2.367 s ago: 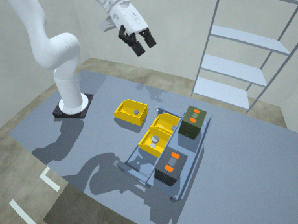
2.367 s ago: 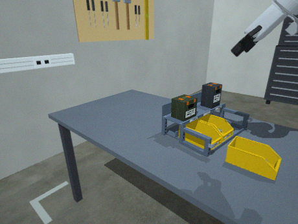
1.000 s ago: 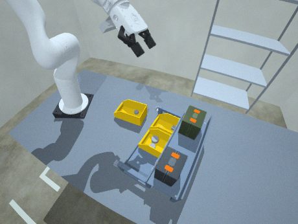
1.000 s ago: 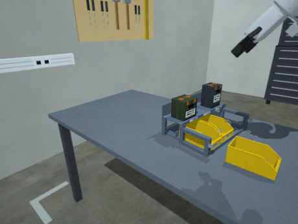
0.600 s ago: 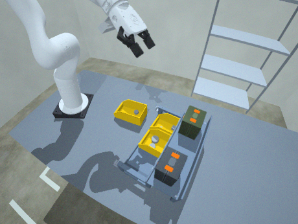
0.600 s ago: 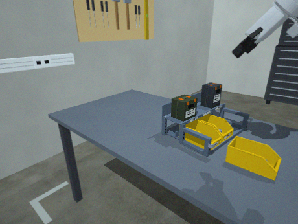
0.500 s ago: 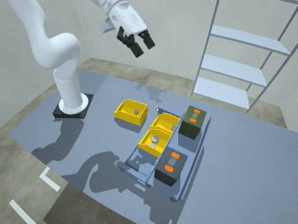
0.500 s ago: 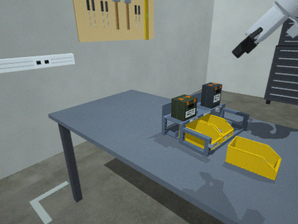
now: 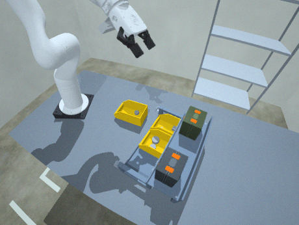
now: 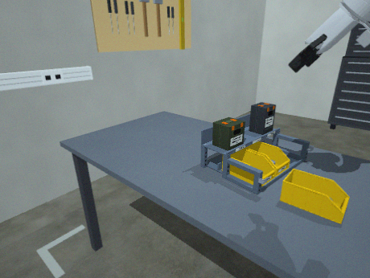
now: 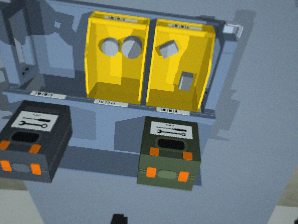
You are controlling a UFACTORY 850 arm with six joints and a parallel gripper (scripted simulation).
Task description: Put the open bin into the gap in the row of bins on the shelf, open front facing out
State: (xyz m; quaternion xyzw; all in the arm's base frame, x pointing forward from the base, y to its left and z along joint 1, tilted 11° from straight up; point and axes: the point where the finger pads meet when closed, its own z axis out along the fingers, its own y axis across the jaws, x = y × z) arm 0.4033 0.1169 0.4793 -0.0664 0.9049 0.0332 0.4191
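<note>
The open bin waits on the table while the gripper is held high above it.

The gripper [image 9: 138,41] is spread wide with nothing in it. The loose yellow bin [image 9: 130,112] sits on the table [image 9: 247,169], just beside the shelf [image 9: 136,172], with one small part inside. Two yellow bins [image 11: 117,55] are already in the row. The bin should be reached slowly from above and taken by one wall. It should be kept nearly level so the part is not spilled.
</note>
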